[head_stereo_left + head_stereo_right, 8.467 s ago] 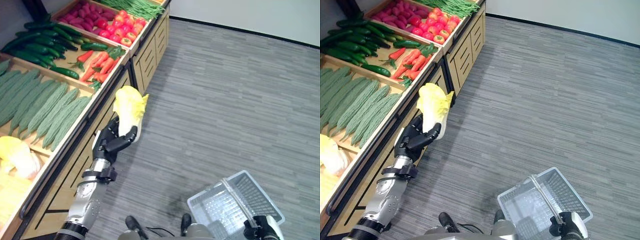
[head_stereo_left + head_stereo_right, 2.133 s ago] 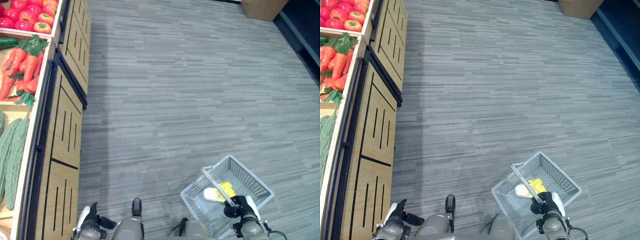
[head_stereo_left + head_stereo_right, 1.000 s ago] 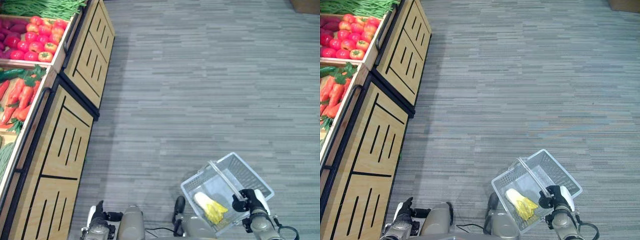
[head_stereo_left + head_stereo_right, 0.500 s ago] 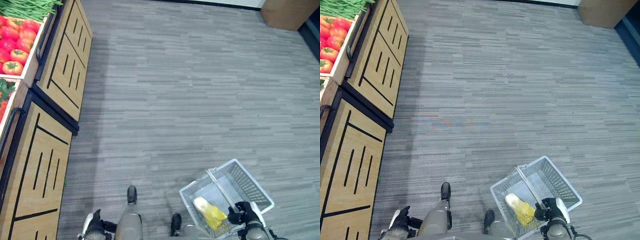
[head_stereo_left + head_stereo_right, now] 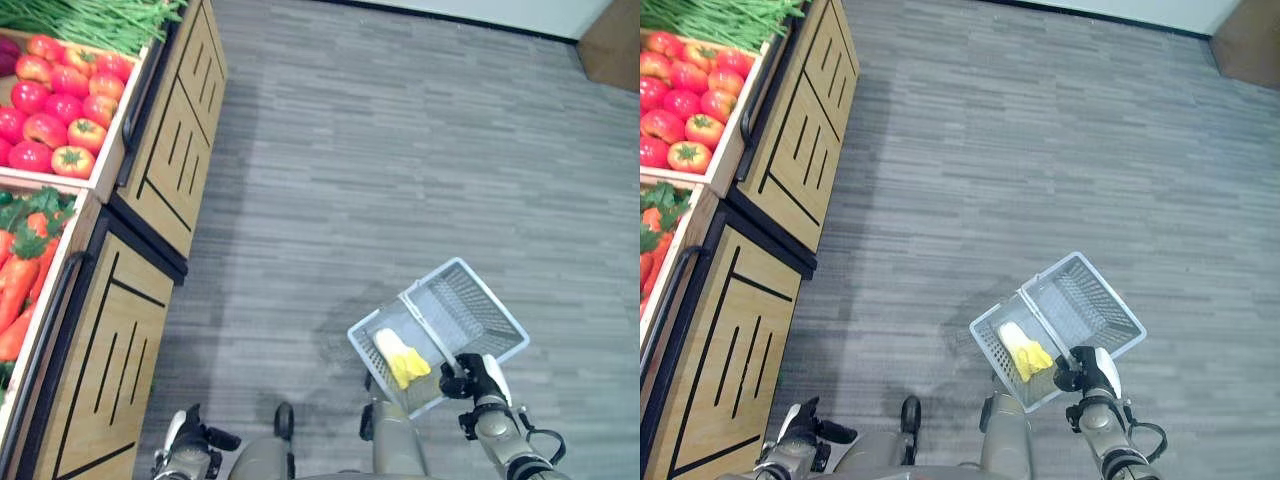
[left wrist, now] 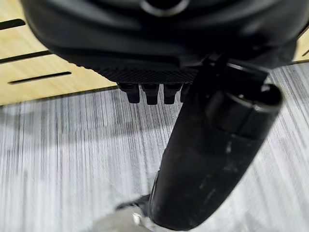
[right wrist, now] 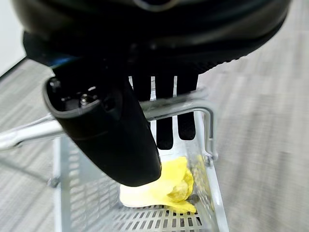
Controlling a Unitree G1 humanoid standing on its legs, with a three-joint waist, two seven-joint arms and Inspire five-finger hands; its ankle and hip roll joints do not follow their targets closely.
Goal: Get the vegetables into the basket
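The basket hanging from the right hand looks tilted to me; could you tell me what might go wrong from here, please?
1. The basket hangs slanted from the right hand, so the yellow cabbage may slide toward its low end.
2. Only the thin handle is gripped, so it might slip.
3. The left hand hangs low, far from the tomatoes.

Right of the wooden produce stand (image 5: 120, 330) the grey floor (image 5: 400, 150) lies open. The basket (image 5: 470, 310) hangs well apart from the stand, its handle (image 5: 428, 335) crossing its mouth above the cabbage (image 5: 400, 357).

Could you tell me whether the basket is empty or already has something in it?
Not empty: a yellow cabbage lies inside the basket, which hangs from the right hand.
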